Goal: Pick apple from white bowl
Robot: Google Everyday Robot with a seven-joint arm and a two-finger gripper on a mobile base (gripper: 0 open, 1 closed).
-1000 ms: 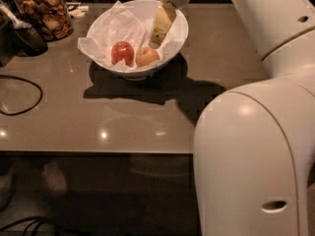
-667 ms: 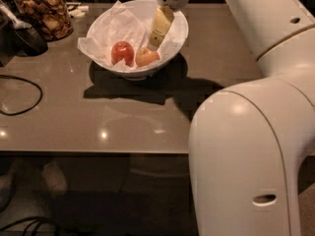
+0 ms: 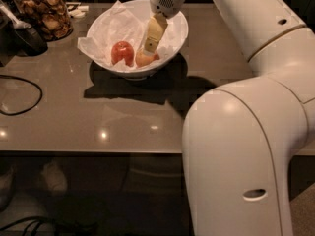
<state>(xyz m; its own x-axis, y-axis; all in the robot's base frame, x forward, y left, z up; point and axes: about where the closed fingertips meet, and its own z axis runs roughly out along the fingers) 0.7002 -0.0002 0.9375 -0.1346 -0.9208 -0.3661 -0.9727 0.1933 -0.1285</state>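
Observation:
The white bowl [image 3: 178, 35] stands on the brown table at the back, lined with crumpled white paper. In it lie a deep red apple [image 3: 122, 52] on the left and the paler yellow-orange apple [image 3: 143, 60] on the right, touching or nearly touching. My gripper [image 3: 150, 45] reaches down into the bowl from above and sits right on top of the pale apple, covering its upper part. My white arm fills the right side of the view.
A glass jar of brown snacks [image 3: 44, 14] stands at the back left, next to a dark object [image 3: 22, 36]. A black cable [image 3: 22, 96] loops on the table's left. The table's front edge [image 3: 98, 152] runs across the middle.
My gripper has come slightly lower and to the left inside the bowl, onto the pale apple. My arm's big link has shifted left. Bowl and apples have not moved.

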